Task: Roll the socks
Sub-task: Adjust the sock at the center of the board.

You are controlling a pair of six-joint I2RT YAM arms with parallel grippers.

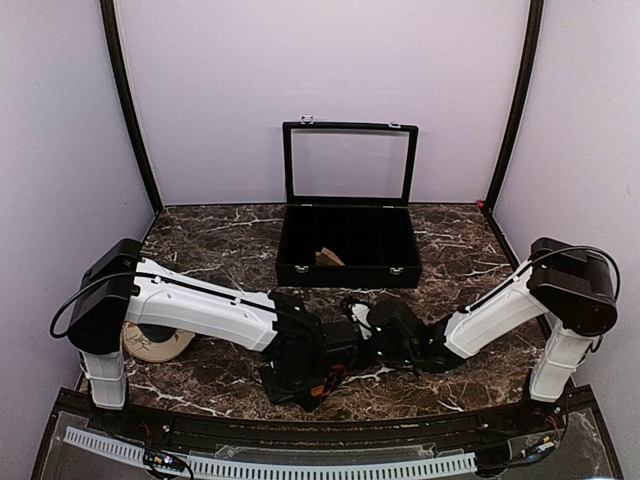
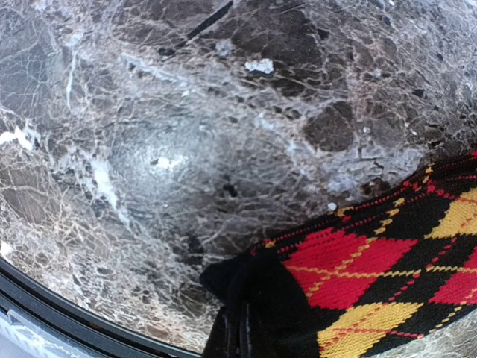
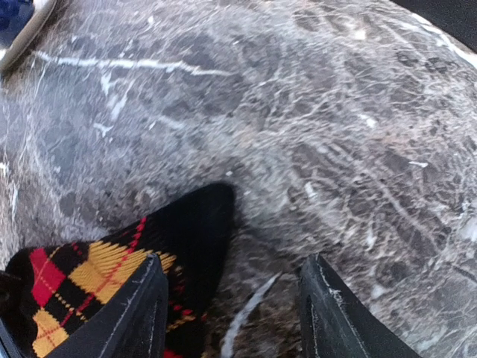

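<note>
One argyle sock lies partly beneath the wide-spread right gripper.

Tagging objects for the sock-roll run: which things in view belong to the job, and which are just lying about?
Job:
- argyle sock, front centre of the table
- tan sock, lying inside the case

Lying about:
- black case, lid up, at the back
- round tan disc, front left

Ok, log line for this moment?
left pincer: shut on argyle sock | right pincer: open over same sock | tan sock: in case
</note>
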